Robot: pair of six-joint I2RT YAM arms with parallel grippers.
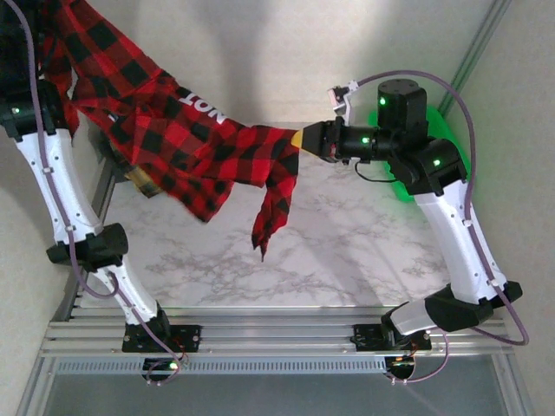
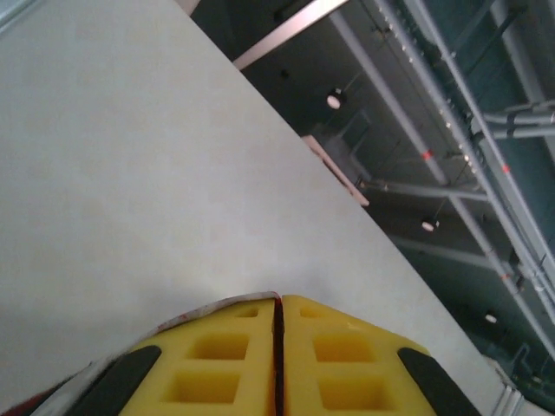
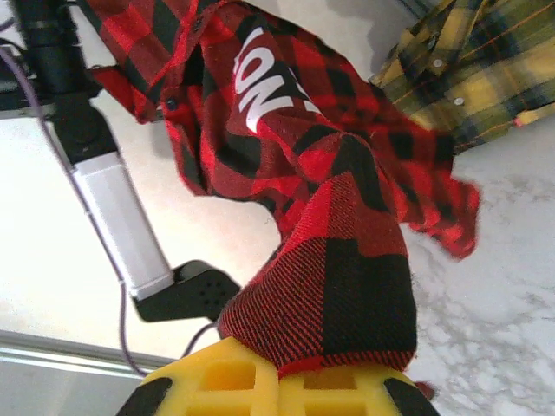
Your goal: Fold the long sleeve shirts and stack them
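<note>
- Red-and-black shirt (image 1: pixel 186 143) hangs in the air above the marble table (image 1: pixel 347 251), stretched between the two arms. Its white lettering (image 3: pixel 264 82) shows, and one loose end dangles toward the tabletop.
- Right gripper (image 3: pixel 279 381) is clenched on a bunched edge at the shirt's right end.
- Left gripper (image 2: pixel 279 347), raised at the far left, has its yellow fingers pressed together with a sliver of red cloth caught at the seam.
- Yellow-and-black shirt (image 3: pixel 468 61) lies crumpled on the table at the far left, beneath the hanging one, with white buttons visible.
- Green tray (image 1: pixel 401 192) sits at the far right of the table. The right arm covers most of it, so its contents cannot be told.
- Count: two shirts, one tray, two grippers.
- From above, the hanging cloth hides most of the yellow-and-black shirt.
</note>
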